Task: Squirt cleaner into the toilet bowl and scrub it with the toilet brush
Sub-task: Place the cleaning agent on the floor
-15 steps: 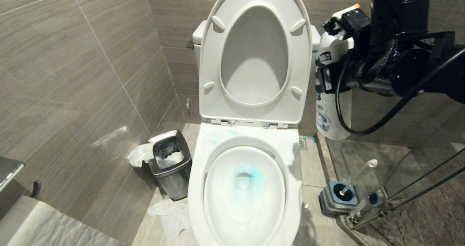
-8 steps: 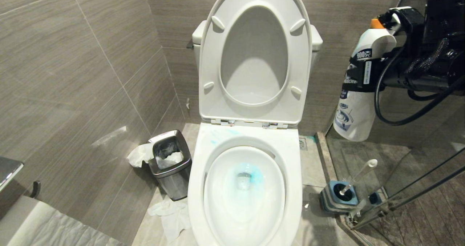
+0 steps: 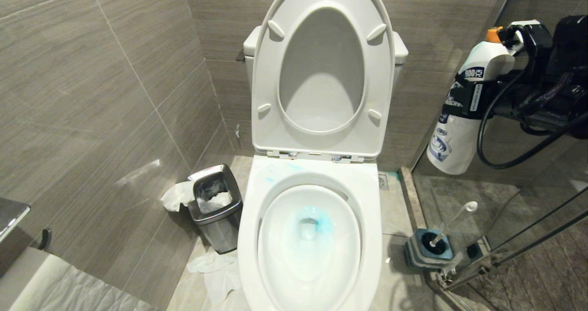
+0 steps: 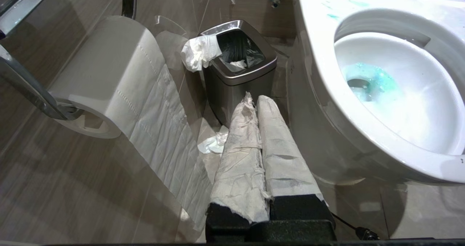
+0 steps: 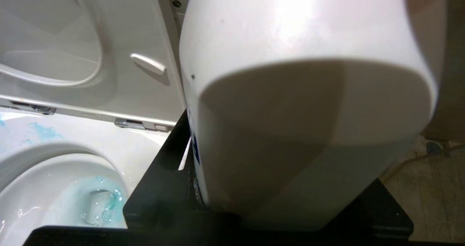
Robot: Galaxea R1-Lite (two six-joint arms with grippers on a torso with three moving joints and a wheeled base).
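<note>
The white toilet bowl [image 3: 370,196] stands open, seat and lid raised. Turquoise cleaner [image 3: 322,221] tints the water around the drain, with pale smears on the back rim [image 4: 332,15]. To the right of the raised lid, high in the air, my right gripper [image 3: 465,100] is shut on a white cleaner bottle [image 3: 452,141] with an orange cap; the bottle [image 5: 308,93] fills the right wrist view. The toilet brush [image 3: 452,223] stands in its blue-grey holder [image 3: 415,256] on the floor, right of the bowl. My left gripper [image 4: 256,100], fingers wrapped in white paper, is shut and empty, low beside the bowl's left side.
A steel waste bin [image 3: 216,210] with tissue stands left of the bowl, and loose tissue [image 3: 216,269] lies on the floor. A toilet paper roll [image 4: 109,75] hangs on the left wall. A glass partition [image 3: 528,219] closes the right side behind the brush.
My right arm has carried the bottle to the right, away from the raised lid, and the bottle now leans with its cap to the right. The left arm has not moved.
</note>
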